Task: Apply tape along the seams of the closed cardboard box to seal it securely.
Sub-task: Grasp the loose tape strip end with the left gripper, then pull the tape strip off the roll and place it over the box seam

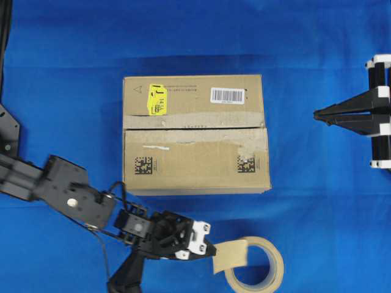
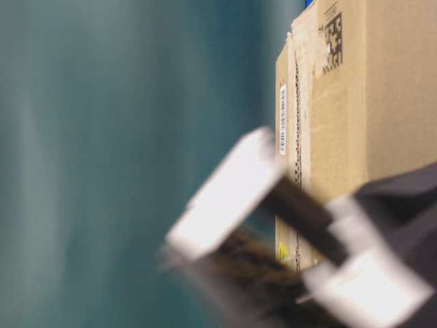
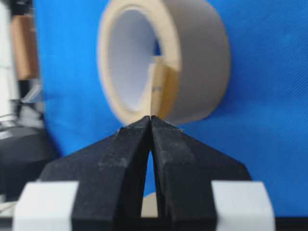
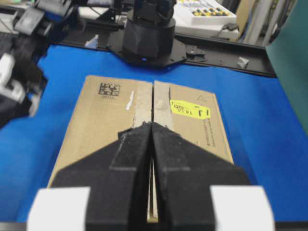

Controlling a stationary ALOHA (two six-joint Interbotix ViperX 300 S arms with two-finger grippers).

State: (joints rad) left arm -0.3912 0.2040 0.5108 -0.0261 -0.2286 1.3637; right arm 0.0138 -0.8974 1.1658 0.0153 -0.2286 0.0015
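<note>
The cardboard box (image 1: 195,165) lies shut at the centre of the blue table, and its yellow sticker (image 1: 157,99) sits at the back left. The seam (image 1: 195,128) crosses its top, edged with torn pale tape, and runs away from the camera in the right wrist view (image 4: 154,96). My left gripper (image 1: 212,249) is in front of the box. It is shut on a short piece of tape (image 1: 231,253), which is already cut off the beige roll (image 1: 278,262). In the left wrist view the tape (image 3: 166,94) runs edge-on into the closed fingertips. My right gripper (image 1: 317,114) hovers right of the box, shut and empty.
The tape roll (image 3: 192,57) stands near the table's front edge, right of the left gripper. A black arm base (image 4: 147,29) stands beyond the box's far end. In the table-level view, a blurred gripper body (image 2: 232,198) covers the foreground in front of the box (image 2: 382,102).
</note>
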